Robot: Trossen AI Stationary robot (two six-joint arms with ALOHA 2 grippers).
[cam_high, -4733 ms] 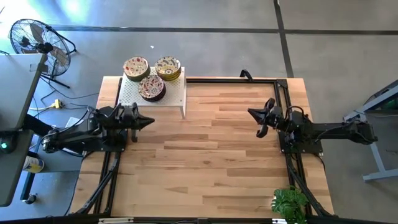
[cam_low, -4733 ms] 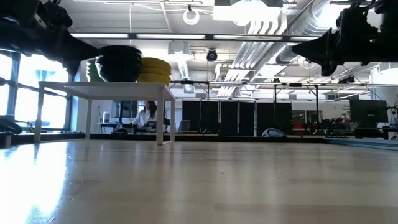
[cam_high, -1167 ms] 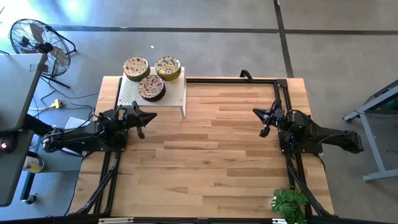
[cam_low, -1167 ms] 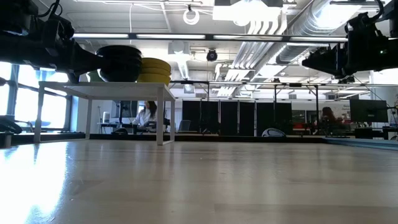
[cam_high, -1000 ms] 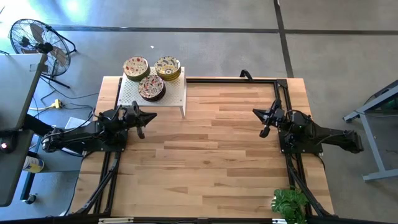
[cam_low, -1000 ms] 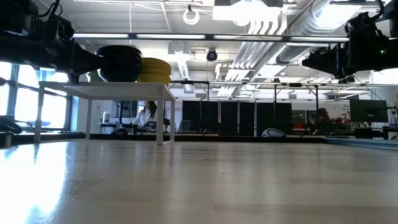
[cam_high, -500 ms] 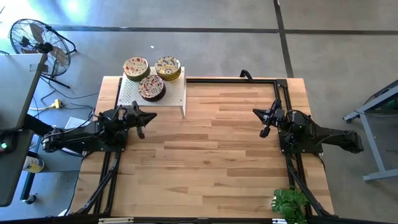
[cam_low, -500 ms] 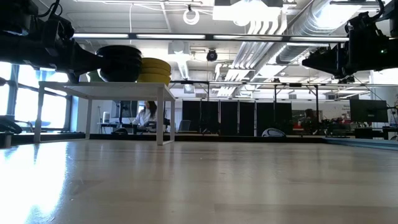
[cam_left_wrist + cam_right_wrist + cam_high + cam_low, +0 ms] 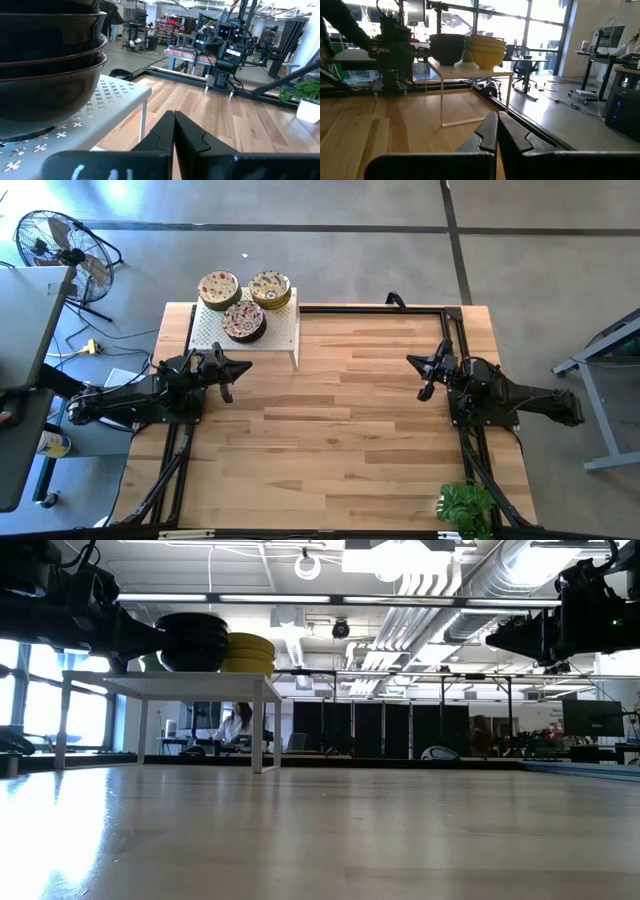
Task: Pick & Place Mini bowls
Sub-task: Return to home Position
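The mini bowls stand in three stacks on a small white perforated stand [image 9: 280, 332] at the table's far left corner: one stack [image 9: 219, 286] at the back left, one [image 9: 270, 286] at the back right, one [image 9: 243, 320] in front. From the side they show dark [image 9: 195, 640] and yellow [image 9: 250, 652] undersides. My left gripper [image 9: 243, 368] hovers shut, just on the near side of the stand, pointing toward the table's right. In its wrist view [image 9: 173, 115] the dark stack [image 9: 45, 60] is close by. My right gripper [image 9: 412, 361] hovers shut over the table's right part, pointing left [image 9: 497, 115].
Bare wooden tabletop [image 9: 330, 420] lies between the two arms. A black frame rail [image 9: 370, 308] runs along the far and side edges. A potted plant [image 9: 466, 507] stands at the near right corner. A fan [image 9: 60, 245] stands on the floor beyond the table's left.
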